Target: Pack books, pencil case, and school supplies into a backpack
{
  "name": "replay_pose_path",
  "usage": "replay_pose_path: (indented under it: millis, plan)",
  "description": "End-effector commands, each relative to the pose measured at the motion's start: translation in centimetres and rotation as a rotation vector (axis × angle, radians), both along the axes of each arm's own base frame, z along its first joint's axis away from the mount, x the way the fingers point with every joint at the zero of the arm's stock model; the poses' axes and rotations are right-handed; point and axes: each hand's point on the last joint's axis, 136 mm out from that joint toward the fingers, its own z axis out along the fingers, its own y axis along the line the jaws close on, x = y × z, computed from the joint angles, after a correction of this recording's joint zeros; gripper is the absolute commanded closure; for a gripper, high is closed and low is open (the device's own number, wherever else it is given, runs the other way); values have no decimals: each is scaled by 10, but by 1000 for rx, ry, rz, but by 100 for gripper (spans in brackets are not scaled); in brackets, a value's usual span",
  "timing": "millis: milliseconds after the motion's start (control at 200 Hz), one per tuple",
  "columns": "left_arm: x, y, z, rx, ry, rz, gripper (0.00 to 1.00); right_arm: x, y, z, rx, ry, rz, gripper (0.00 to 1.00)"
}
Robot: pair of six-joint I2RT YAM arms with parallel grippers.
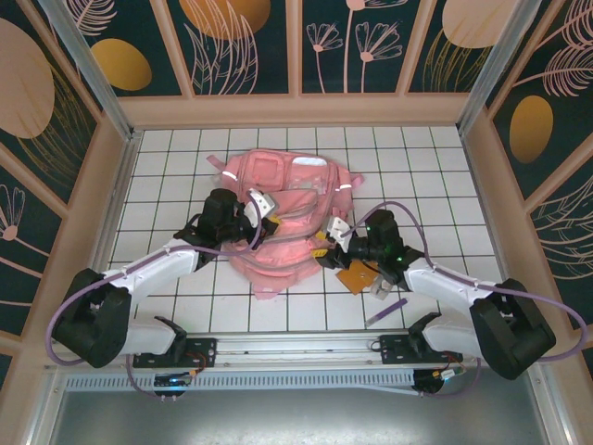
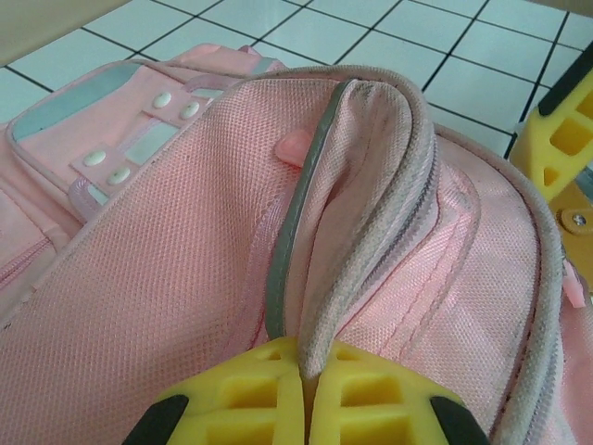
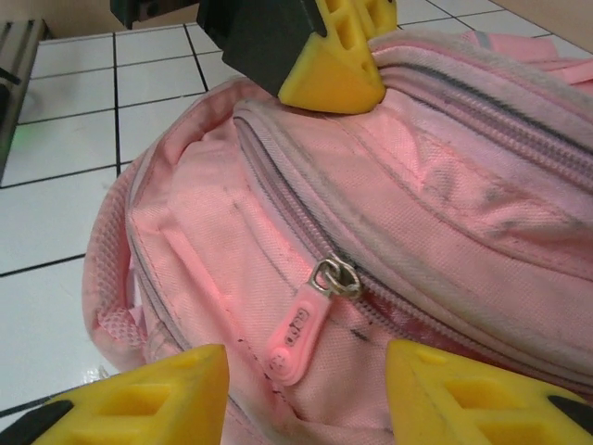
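The white tiled table (image 1: 167, 185) carries everything, and the pink backpack (image 1: 289, 184) lies on it near the middle, between the two arms. It is by far the biggest thing there. It lies flat, its clear pocket and silver strips toward the far wall.

The left gripper (image 2: 310, 360) reaches in from the left side of the bag. Its yellow jaws are pressed together on a raised fold of the backpack's mesh fabric, right at the grey-edged zip rim, and the fold stands up out of the grip. In the right wrist view the same pinch shows at the top of the bag.

The right gripper (image 3: 306, 360) sits at the bag's right side, low over the front pocket. Its jaws are spread wide, one yellow finger (image 3: 153, 394) on each side, and hold nothing. Between them, just ahead, lies the pink zipper pull (image 3: 296, 341) hanging from its metal slider; the jaws are not touching it.

A yellow-orange booklet (image 1: 356, 276) lies flat on the table just beside the backpack's near right corner, partly under the right arm. The thin purple pen (image 1: 386, 311) lies on the tiles a little nearer the arm bases, apart from the bag.
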Motion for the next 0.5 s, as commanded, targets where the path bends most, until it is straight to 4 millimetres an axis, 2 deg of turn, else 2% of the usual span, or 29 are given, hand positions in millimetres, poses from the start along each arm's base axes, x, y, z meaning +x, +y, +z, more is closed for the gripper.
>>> replay_pose_path:
  millis: [0,120,235,315,495]
  plan:
    - [13,-15,57,-156,-117,-8,100,2,5,1,42,74,-7,54]
    - [15,-16,51,-156,-104,8,100,0,14,8,71,80,34,69]
    - [17,-16,51,-163,-108,29,100,-3,20,7,61,77,48,72]
    - [17,-19,51,-170,-105,36,100,-6,23,6,53,68,56,79]
    - [17,-24,48,-170,-101,46,100,-12,28,10,69,74,95,82]
